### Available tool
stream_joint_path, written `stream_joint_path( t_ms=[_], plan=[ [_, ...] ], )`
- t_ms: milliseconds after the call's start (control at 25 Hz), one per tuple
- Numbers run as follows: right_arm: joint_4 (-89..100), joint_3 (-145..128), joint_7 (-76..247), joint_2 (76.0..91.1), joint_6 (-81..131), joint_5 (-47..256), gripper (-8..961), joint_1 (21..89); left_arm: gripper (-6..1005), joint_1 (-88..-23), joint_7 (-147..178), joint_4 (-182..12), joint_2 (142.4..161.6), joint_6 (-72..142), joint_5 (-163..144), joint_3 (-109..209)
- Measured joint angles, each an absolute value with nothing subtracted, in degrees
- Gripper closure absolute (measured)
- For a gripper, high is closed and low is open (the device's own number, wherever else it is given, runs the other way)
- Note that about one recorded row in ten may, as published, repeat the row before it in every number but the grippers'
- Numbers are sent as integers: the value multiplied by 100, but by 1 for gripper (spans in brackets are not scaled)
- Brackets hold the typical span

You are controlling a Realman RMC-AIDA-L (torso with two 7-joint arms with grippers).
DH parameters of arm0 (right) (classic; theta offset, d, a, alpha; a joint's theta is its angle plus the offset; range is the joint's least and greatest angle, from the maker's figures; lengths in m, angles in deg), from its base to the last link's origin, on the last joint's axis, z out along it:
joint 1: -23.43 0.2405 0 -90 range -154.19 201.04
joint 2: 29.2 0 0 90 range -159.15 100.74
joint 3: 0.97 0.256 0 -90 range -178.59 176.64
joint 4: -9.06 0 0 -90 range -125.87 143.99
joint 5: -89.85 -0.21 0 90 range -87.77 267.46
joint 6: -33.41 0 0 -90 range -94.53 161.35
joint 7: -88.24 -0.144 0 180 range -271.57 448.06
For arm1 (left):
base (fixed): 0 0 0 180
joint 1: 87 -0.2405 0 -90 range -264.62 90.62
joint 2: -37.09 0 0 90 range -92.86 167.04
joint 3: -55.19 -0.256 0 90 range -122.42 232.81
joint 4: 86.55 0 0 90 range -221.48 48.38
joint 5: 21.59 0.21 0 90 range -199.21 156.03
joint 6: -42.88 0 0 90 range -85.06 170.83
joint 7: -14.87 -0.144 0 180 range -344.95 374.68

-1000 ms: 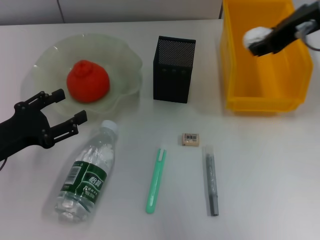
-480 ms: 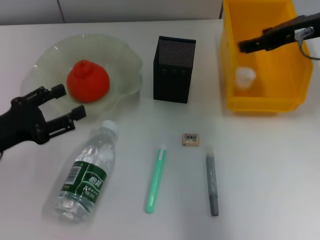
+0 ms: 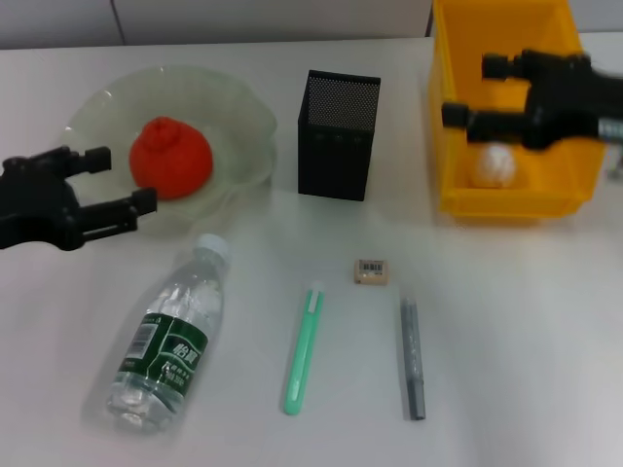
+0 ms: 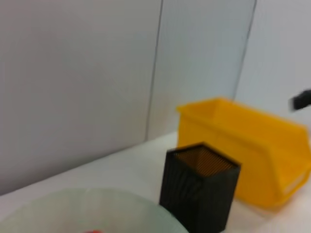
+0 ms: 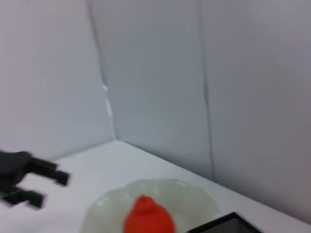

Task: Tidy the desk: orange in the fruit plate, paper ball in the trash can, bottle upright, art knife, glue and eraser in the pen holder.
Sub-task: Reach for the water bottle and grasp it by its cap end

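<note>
The orange (image 3: 171,158) lies in the pale green fruit plate (image 3: 238,117). The white paper ball (image 3: 494,165) rests inside the yellow trash can (image 3: 506,199). My right gripper (image 3: 469,89) is open and empty above the can. My left gripper (image 3: 122,180) is open and empty, next to the plate's near left rim. The bottle (image 3: 173,333) lies on its side on the table. The eraser (image 3: 371,271), a green art knife (image 3: 303,349) and a grey glue stick (image 3: 413,357) lie in front of the black mesh pen holder (image 3: 337,136). The right wrist view shows the orange (image 5: 148,218) and the left gripper (image 5: 46,182) far off.
The left wrist view shows the pen holder (image 4: 200,191), the trash can (image 4: 243,145) and the plate's rim (image 4: 97,204) against a grey wall. The table's far edge runs just behind the plate and can.
My right gripper let go of the paper ball, which dropped into the trash can, and has turned with its fingers spread. My left gripper moved up, away from the bottle.
</note>
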State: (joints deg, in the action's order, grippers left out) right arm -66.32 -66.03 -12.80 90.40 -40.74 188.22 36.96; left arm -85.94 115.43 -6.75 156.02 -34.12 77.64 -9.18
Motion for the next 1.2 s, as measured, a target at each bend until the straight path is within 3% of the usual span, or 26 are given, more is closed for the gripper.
stream_joint_path(
  t_ms=[160,400,840,1200],
  plan=[
    [-5580,-6720,500,9041,-4747,17734,106,3272,214,-9113,12966,838,15585,-2899,8479,-1811],
    [-4241,-6669,1709,9029,-5357,17415,107,3262,215,-9420,14760,2340,15599,-2733,10141,-3080],
    [-3302,-6670,2709,9011,-5416,17410,107,3296,217,-8742,17343,2332,15602,-2390,12929,-4768],
    [-3139,-6698,2766,9002,-5367,17415,108,3376,219,-8372,17954,1666,15615,-2182,13301,-5060]
  ],
)
